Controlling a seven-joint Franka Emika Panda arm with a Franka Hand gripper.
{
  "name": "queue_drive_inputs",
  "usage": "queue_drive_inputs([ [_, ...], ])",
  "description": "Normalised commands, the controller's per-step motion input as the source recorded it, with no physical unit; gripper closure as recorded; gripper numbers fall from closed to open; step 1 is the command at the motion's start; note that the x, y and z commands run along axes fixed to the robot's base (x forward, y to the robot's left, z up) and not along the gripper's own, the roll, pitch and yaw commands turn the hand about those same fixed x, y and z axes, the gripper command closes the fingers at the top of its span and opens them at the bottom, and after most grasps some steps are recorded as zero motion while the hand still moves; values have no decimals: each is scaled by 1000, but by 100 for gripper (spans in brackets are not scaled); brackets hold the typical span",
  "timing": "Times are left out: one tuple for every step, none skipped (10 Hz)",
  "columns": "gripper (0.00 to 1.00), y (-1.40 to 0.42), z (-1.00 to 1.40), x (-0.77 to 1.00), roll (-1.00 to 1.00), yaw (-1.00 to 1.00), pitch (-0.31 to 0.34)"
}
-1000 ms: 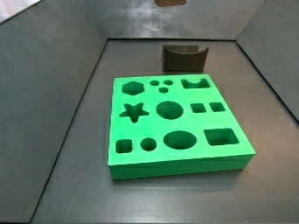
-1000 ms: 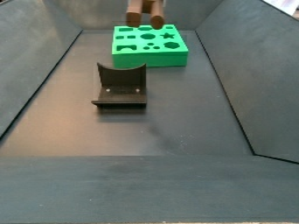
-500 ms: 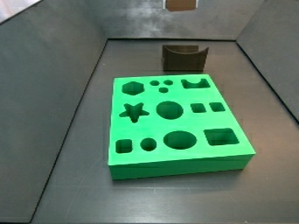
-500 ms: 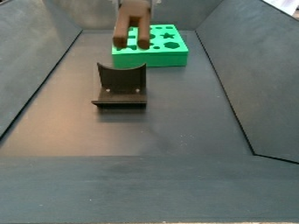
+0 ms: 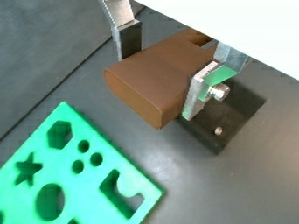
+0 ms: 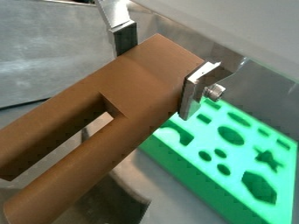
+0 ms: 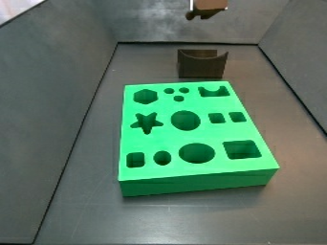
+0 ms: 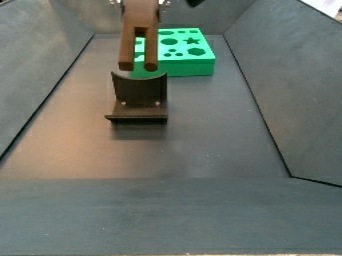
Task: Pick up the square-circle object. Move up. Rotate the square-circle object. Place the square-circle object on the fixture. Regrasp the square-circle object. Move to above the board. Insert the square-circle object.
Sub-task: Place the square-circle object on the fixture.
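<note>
The hand (image 5: 163,63) is clamped on the brown pronged block (image 8: 134,40), hanging prongs-down just above the dark fixture (image 8: 136,98), so if it comes down off-centre a prong could catch the notch's edge and tilt the block in the grip

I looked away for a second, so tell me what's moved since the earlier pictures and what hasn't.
The gripper, still shut on the square-circle object, has carried it away from above the board to just over the fixture, prongs pointing down. Nothing was let go. The board and fixture have not moved.
</note>
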Motion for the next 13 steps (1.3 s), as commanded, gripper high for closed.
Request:
queue_drive_inputs([
  [100, 44, -13, 86, -1000, -88, 149],
  [100, 44, -13, 66, -1000, -104, 147],
  [100, 39, -15, 76, -1000, -132, 154],
  [100, 41, -20, 89, -1000, -159, 167],
  [100, 46, -19, 94, -978, -202, 175],
  [100, 47, -18, 92, -859, -206, 154],
  [100, 47, -18, 93, -613, -211, 101],
  [100, 46, -19, 90, -428, -211, 61],
  [100, 32, -9, 83, -217, -193, 18],
  [100, 23, -1000, 96, -196, -209, -77],
  [100, 28, -1000, 95, -180, -175, -106],
  [100, 31, -1000, 109, -168, -147, -120],
  [100, 37, -1000, 122, -117, -68, -128],
])
